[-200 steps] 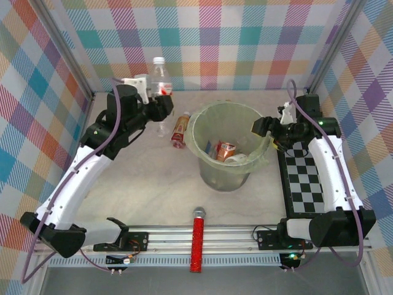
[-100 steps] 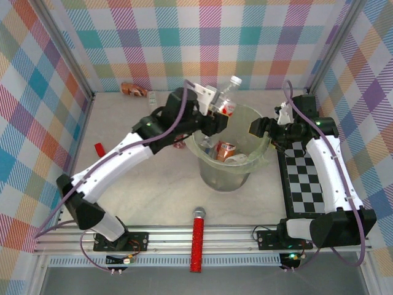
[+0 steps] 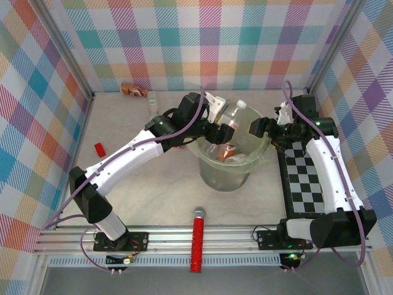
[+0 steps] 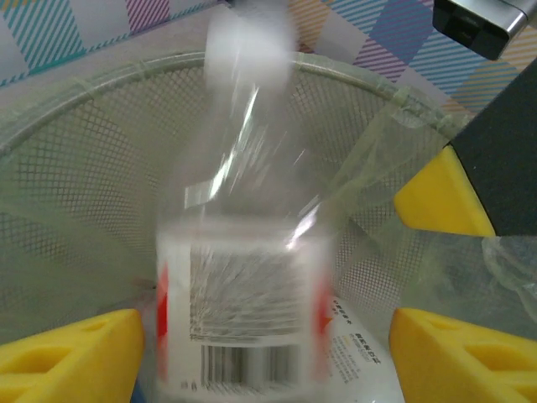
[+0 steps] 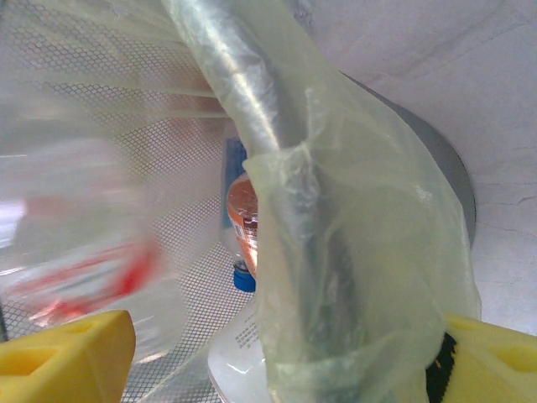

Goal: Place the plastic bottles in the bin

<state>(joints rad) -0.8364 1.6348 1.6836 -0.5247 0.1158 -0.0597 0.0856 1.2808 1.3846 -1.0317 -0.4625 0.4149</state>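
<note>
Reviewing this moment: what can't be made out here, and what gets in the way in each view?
- Left wrist view: the clear bottle is motion-blurred, so its label print is unreadable.
- Right wrist view: the bin rim and its bag cover most of the bottles inside.
- Top external view: the left arm and the bag's sheen hide part of the bin's interior, so the bottle count there is uncertain.
- Top external view: a small clear item beyond the left arm is too small to identify.

One green-lined round grey mesh bin [image 3: 216, 177], one red glittery stick [image 3: 198, 239] and one small red block [image 3: 99, 149] can be counted. At least four plastic bottles show: one clear red-labelled bottle [image 3: 232, 118], one brown bottle [image 3: 134, 90] and two binned bottles [image 3: 227, 151].
</note>
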